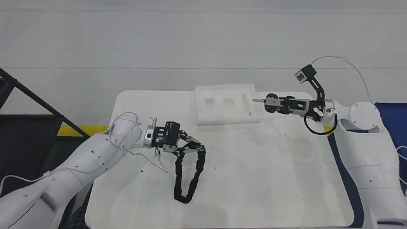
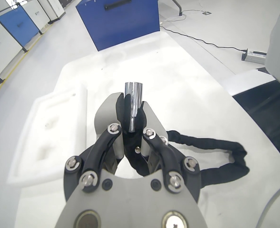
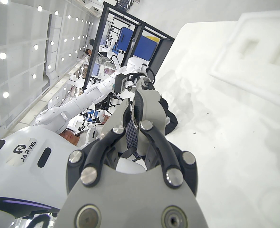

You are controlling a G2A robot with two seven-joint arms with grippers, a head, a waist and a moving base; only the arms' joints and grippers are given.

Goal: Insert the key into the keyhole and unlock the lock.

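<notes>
The lock is a chrome cylinder (image 2: 133, 103) on a loop of black fabric-sleeved cable (image 2: 213, 157). My left gripper (image 2: 130, 103) is shut on the cylinder, whose open end points away from the wrist. From above, the left gripper (image 1: 181, 141) hovers over the table's left half, and the black loop (image 1: 189, 177) lies on the table below it. My right gripper (image 1: 264, 100) is at the foam tray's right end, shut on a small silver key (image 1: 255, 100) that points left. In the right wrist view the key (image 3: 133, 116) is a thin edge between the fingers.
A white foam tray (image 1: 227, 104) with two square recesses lies at the table's far edge, between the arms. The white table (image 1: 286, 178) is bare in the middle and at the front right. A blue box (image 2: 120, 12) stands on the floor beyond the table.
</notes>
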